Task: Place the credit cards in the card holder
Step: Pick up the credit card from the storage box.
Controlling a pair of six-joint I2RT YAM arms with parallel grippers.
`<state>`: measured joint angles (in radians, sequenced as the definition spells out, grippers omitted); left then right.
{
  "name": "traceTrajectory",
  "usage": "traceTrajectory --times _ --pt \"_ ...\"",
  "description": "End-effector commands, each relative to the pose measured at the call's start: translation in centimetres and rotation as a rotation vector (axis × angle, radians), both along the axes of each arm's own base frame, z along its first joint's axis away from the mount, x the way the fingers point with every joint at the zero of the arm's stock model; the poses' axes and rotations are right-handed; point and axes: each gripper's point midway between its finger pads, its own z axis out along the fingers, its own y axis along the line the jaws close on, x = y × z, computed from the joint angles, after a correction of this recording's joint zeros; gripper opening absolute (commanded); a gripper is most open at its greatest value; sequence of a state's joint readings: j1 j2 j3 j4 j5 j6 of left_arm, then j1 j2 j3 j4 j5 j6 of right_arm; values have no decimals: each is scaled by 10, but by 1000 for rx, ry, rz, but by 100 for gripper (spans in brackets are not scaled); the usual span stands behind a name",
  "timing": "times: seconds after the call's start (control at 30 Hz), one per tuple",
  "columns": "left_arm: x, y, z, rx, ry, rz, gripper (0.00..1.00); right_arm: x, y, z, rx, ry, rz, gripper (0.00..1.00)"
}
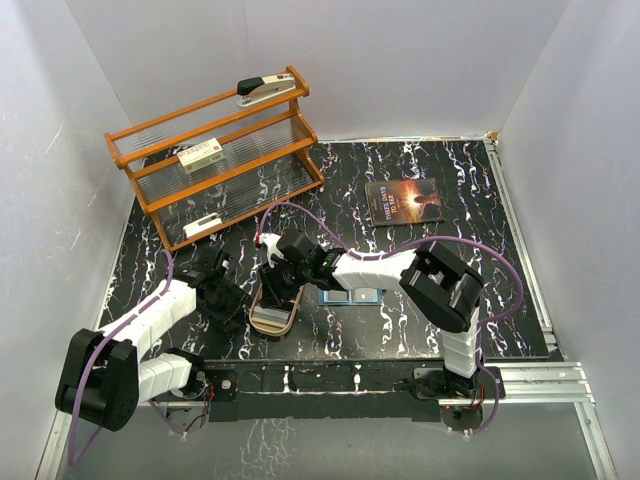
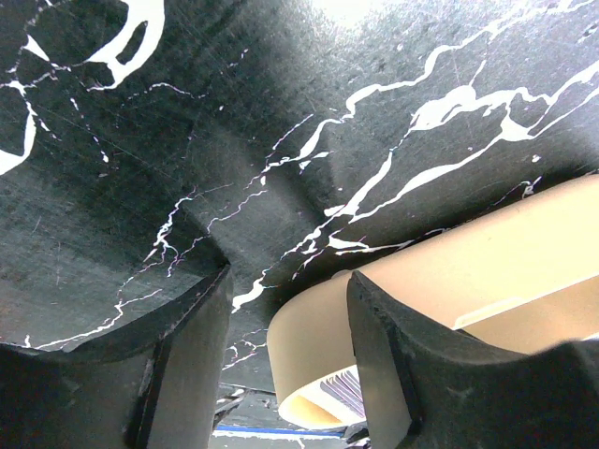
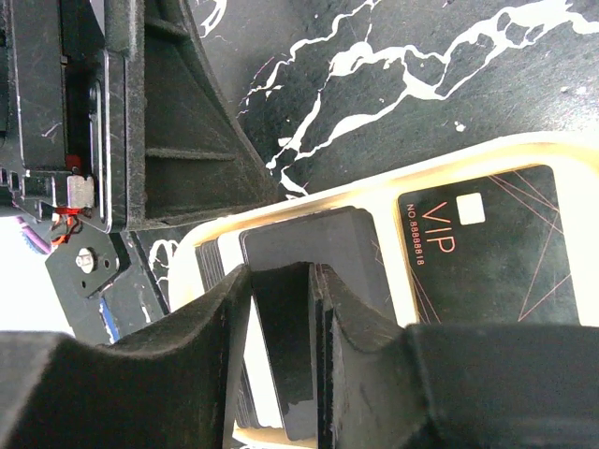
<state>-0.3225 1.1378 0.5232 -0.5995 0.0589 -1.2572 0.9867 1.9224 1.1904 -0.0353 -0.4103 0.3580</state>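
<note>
Right wrist: card (image 3: 285,374) inside tool (image 3: 281,273)

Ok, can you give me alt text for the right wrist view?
The right gripper is closing on a black card over a card stack in a tan wooden tray. A black VIP card lies flat in the tray beside it, and the tray sits on a black, white-veined table.

Right fingers (image 3: 201,337) closing on dark card (image 3: 285,374), black VIP card (image 3: 487,253) in tan tray (image 3: 412,178), marbled table (image 3: 393,84)
</note>
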Motion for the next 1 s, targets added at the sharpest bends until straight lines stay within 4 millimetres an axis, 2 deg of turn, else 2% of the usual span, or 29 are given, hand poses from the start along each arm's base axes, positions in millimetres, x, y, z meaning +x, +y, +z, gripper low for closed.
traceTrajectory --times 0.0,0.23,0.6,0.83,0.97 --pt "-6 1 -3 1 25 3 50 -13 1 1 -3 55 25 26" --pt "-5 1 -4 0 27 1 49 -5 -2 5 -1 39 -10 16" --pt "-2 6 1 28 9 5 49 14 -12 11 -33 -26 -96 6" --pt "7 16 14 88 -46 -15 50 27 -20 21 -75 -83 -154 0" --pt "22 15 31 95 -137 -74 51 34 -25 31 -94 -122 -184 0"
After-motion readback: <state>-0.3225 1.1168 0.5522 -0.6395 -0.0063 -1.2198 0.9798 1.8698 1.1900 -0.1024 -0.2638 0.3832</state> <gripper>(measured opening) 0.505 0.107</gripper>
